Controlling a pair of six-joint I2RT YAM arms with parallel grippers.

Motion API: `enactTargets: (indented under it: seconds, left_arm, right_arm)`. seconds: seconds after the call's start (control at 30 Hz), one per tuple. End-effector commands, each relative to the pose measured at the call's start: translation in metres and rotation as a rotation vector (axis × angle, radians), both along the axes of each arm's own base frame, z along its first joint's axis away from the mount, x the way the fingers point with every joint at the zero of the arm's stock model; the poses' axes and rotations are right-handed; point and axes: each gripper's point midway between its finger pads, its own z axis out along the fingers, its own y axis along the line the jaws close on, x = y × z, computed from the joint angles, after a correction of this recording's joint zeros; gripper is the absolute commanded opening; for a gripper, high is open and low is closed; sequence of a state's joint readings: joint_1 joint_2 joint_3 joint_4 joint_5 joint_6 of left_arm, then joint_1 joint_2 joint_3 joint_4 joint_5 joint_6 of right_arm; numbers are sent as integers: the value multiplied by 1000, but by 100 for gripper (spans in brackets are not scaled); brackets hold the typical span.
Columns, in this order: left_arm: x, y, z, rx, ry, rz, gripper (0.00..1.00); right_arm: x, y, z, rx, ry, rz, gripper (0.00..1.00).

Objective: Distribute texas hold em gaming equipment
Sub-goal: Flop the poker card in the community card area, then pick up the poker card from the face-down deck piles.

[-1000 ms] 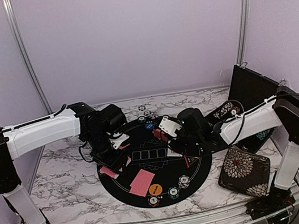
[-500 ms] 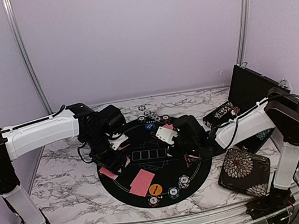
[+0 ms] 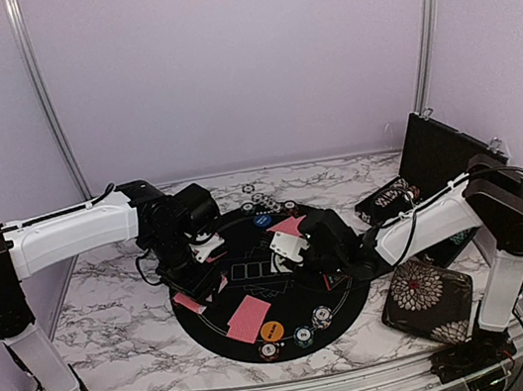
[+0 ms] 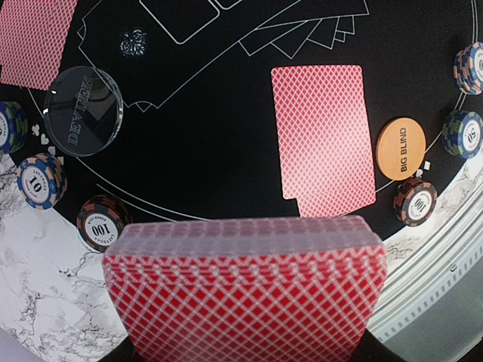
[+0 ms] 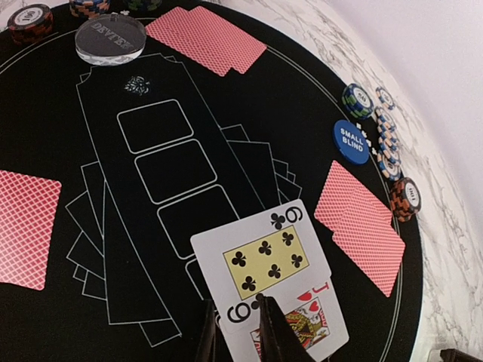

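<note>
My left gripper (image 3: 198, 278) is shut on a deck of red-backed cards (image 4: 245, 294), held over the left side of the round black mat (image 3: 258, 291). My right gripper (image 5: 235, 303) is shut on a face-up six of clubs (image 5: 264, 256) low over the mat's middle (image 3: 285, 245). A jack of hearts (image 5: 317, 326) lies under it; I cannot tell if it is held. A red-backed card pair (image 4: 323, 139) lies by the orange BIG BLIND disc (image 4: 401, 148). More pairs (image 5: 362, 234) (image 5: 207, 38) lie near the blue SMALL BLIND disc (image 5: 352, 141) and the clear dealer disc (image 5: 110, 38).
Striped chip stacks ring the mat edge (image 4: 103, 222) (image 4: 415, 202) (image 5: 407, 197) (image 3: 260, 201). A floral pouch (image 3: 426, 298) lies at the front right. An open black case (image 3: 437, 161) stands at the back right, behind my right arm.
My right gripper has carried the face-up card left and nearer, toward the mat's middle. The left gripper with the deck has barely moved.
</note>
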State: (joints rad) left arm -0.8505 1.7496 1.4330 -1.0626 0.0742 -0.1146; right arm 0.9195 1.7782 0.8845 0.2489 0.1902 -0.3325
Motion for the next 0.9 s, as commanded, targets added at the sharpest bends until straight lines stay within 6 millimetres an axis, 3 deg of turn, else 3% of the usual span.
enactTargets:
  seconds: [0.0, 0.27, 0.4, 0.6, 0.87]
  left_arm:
    - [0, -1, 10, -32, -16, -5, 45]
    - [1, -3, 9, -33, -13, -8, 45]
    - [2, -4, 10, -35, -14, -7, 45]
    - [1, -6, 10, -36, -13, -12, 45]
    - [1, -14, 12, -44, -19, -27, 45]
  right_arm:
    - [-14, 3, 10, 62, 60, 1, 22]
    - [-14, 10, 47, 244, 224, -58, 35]
    - [-16, 13, 67, 411, 431, -81, 41]
    - [-36, 20, 104, 694, 722, -35, 54]
    - [-58, 42, 112, 848, 1065, 16, 56]
